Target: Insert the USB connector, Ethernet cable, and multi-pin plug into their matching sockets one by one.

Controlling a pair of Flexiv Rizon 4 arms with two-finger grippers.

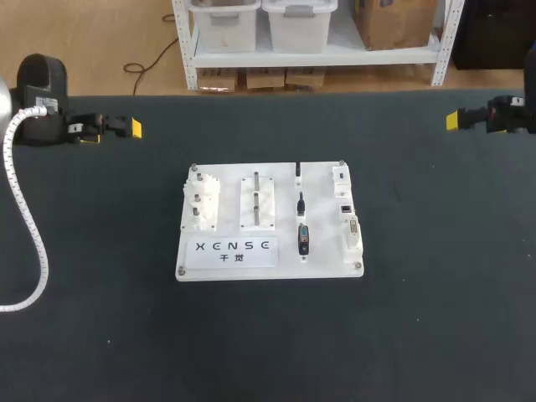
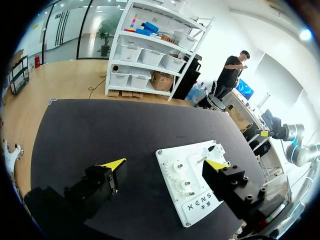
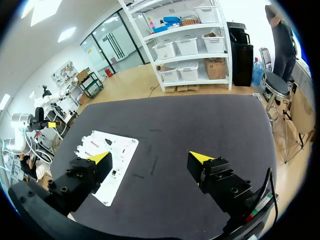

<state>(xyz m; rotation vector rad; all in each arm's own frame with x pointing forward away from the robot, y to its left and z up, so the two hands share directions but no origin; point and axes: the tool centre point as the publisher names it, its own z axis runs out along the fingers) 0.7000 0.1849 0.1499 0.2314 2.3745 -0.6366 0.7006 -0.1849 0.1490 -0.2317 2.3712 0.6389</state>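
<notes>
Left gripper [image 2: 165,164] and right gripper [image 3: 150,157] hover well apart, fingers spread wide, released. Mid-table on the white board [image 1: 327,251], the multi-pin plug [image 1: 303,239] lines up with two smaller connectors [image 1: 300,203], just beside the sockets [image 1: 350,224].

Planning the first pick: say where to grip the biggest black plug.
Probably across the long sides of the multi-pin plug, coming straight down: it lies flat on the white board, long axis front to back, with bare board on either flank.
</notes>
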